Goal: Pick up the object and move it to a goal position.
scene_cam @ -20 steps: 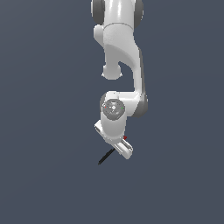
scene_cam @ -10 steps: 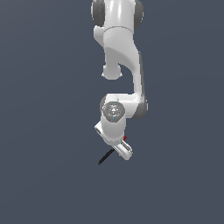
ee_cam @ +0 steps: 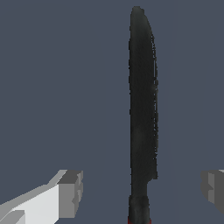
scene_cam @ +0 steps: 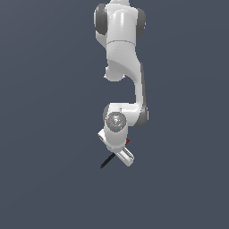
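Black stick (ee_cam: pixel 142 109) (red tip) | between gripper (ee_cam: pixel 142 190) fingers (ee_cam: pixel 70 192) | jaws spread wide, gaps either side, untouched

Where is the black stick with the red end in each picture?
Exterior view: the stick pokes out slantwise from under the gripper, black end toward the exterior view's left, a bit of red on the other side.
Wrist view: the stick runs long and dark between the two fingers, touching neither.
Shared landmark: the gripper.
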You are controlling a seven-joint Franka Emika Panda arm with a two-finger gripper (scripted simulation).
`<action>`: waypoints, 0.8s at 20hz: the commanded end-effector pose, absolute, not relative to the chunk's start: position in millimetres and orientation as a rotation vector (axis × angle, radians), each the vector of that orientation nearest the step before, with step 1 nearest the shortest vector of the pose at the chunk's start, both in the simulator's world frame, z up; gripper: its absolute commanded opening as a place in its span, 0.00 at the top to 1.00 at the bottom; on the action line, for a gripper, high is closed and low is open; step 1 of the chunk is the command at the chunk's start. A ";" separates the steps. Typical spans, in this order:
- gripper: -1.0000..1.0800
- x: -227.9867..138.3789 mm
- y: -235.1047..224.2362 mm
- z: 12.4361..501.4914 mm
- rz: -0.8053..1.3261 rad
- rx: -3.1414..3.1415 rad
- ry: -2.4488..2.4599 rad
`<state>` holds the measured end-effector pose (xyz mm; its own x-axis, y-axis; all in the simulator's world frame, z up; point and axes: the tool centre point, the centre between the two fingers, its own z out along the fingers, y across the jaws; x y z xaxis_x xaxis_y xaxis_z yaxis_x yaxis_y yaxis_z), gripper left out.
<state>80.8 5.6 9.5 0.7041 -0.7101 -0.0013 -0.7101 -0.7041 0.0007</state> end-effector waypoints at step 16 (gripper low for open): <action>1.00 82.1 4.5 11.6 0.002 2.900 -1.209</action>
